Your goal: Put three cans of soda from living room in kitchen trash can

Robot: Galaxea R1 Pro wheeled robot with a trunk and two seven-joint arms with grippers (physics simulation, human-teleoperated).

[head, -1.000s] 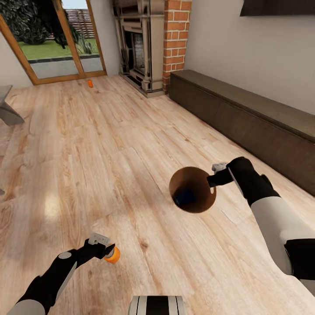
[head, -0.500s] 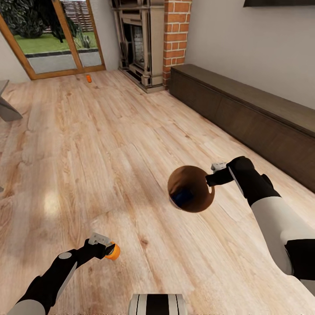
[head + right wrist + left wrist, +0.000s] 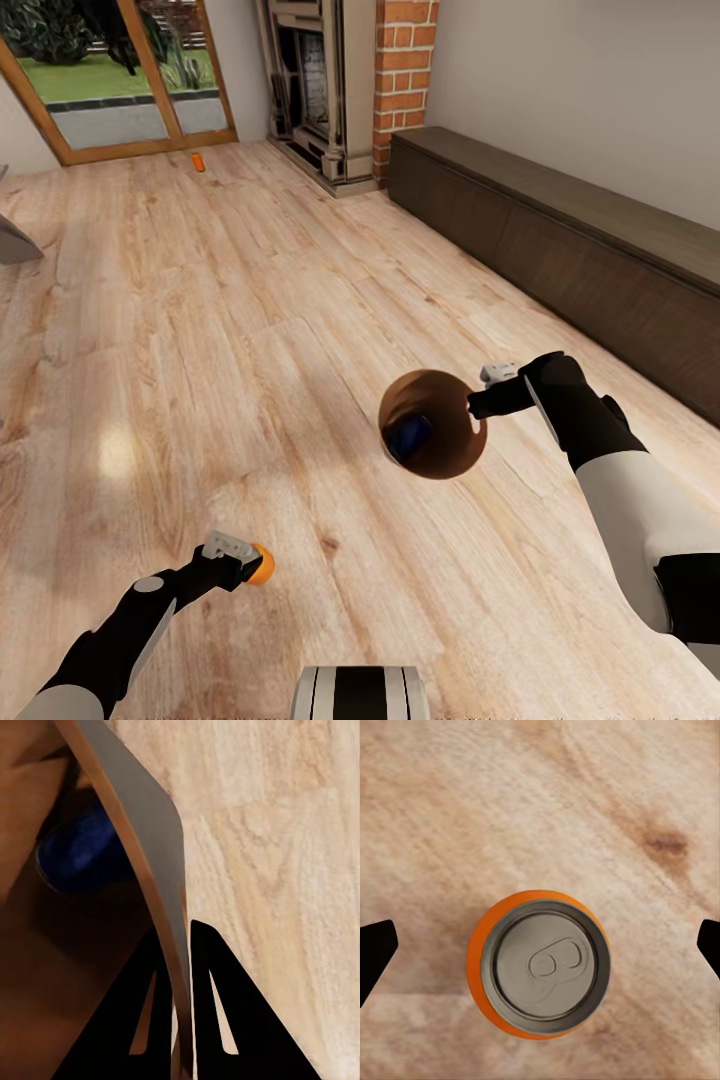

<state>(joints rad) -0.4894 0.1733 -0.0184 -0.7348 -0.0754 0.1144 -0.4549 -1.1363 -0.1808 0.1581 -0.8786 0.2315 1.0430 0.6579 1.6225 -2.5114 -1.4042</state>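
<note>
Camera tilted down since earlier; scene shifted up. Head view: right gripper (image 3: 478, 403) pinched copper-brown bin (image 3: 440, 455) rim, mouth tilted leftward, blue can (image 3: 410, 436) inside. Left wrist: left gripper (image 3: 540, 945) spread around upright orange can (image 3: 538, 964), wood floor (image 3: 607, 787). Right wrist: fingers (image 3: 214, 997) clamped on tapered wall.

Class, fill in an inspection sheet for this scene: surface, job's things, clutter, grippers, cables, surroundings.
Surface: light wood floor.
Job's things: bin held tilted, blue can inside; orange can standing under the left gripper; another orange can standing near the glass doors.
Clutter: nothing seen.
Grippers: left gripper open astride the can; right gripper pinching the bin's rim.
Cables: nothing seen.
Surroundings: brick fireplace, dark low cabinet, glass doors.
</note>
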